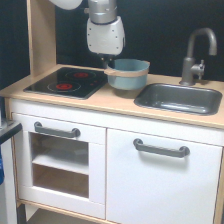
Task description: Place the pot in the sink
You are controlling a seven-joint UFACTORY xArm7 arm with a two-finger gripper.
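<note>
In the exterior view, the arm's white wrist comes down from the top edge and ends in the claw (pixel 106 61), a small dark part just above the short tan handle of the pot (pixel 128 74). The claw's fingers are too small and too dark against the black back wall to make out, so I cannot tell how far it is open or whether it grips the handle; it sits right at the handle's end. The pot, light blue-grey with a tan band under its rim, appears lifted slightly above the light wood tabletop (pixel 115 101), between the stovetop (pixel 67 82) on the exterior view's left and the sink (pixel 180 98) on the exterior view's right. The pot's handle end reaches over the stovetop's back right corner, while its far side is near the sink's left rim but apart from it. Behind the sink stands a dark grey faucet (pixel 196 55), its spout curving over the basin's back right part. A tall wooden side panel (pixel 41 35) rises behind the stovetop. Below the tabletop are white cabinet doors with grey handles (pixel 161 148).
</note>
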